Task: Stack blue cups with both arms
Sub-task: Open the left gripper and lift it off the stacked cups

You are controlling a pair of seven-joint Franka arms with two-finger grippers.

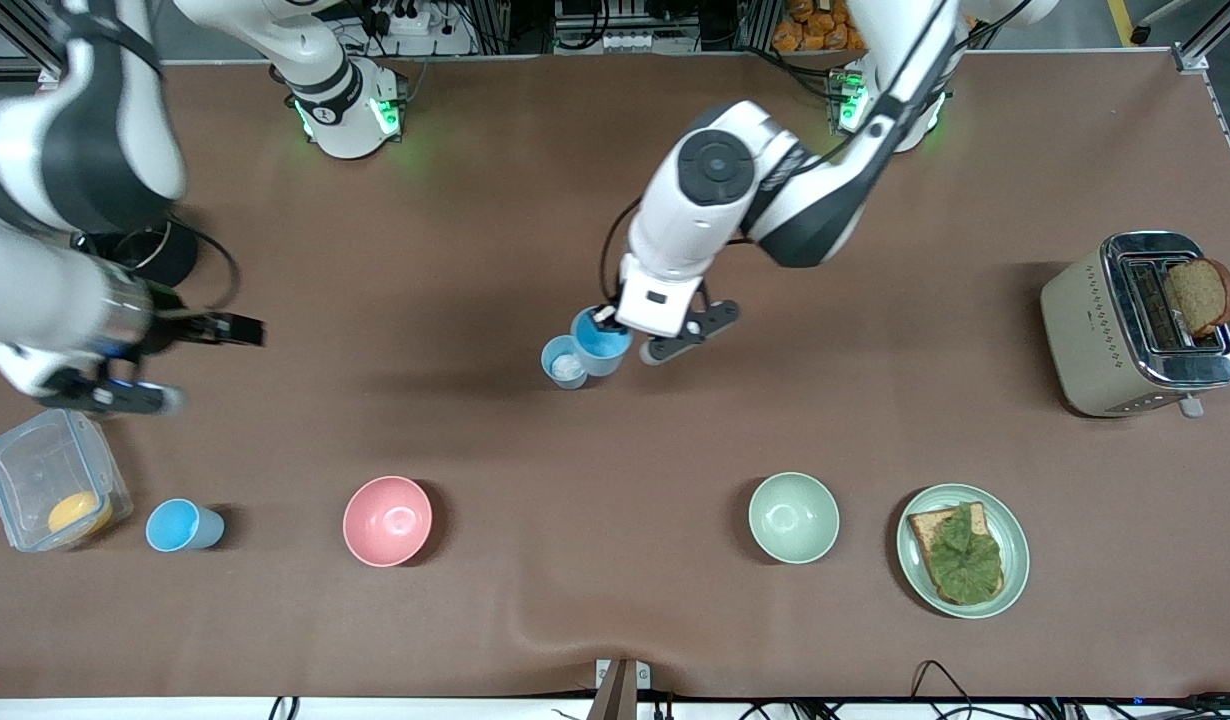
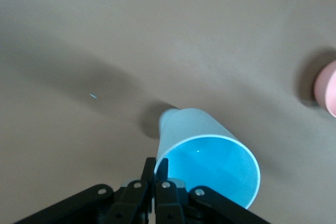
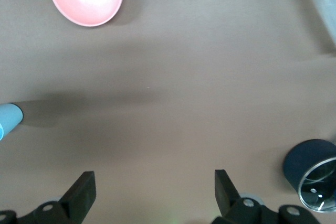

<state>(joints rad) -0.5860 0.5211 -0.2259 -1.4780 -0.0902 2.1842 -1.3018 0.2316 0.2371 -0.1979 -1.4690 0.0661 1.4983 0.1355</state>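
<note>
Blue cups: three. One held cup point(image 1: 603, 341) pinched at its rim by the left gripper point(image 1: 615, 325), over mid-table, tilted, just beside a paler-inside cup point(image 1: 564, 362) standing on the table point(image 1: 615, 180). Third cup point(image 1: 182, 526) stands well apart at the right arm's end, between the clear container point(image 1: 55, 492) and pink bowl point(image 1: 387, 520). No readable writing anywhere. Left wrist view shows the fingers point(image 2: 148, 170) closed tight on the rim of the held cup point(image 2: 210, 156); the front view shows that too. Right gripper point(image 3: 155, 192) hangs wide open and empty over bare table near a dark cup point(image 3: 310, 166). One green bowl point(image 1: 793, 517), one plate point(image 1: 962, 550), one toaster point(image 1: 1140, 322).
</note>
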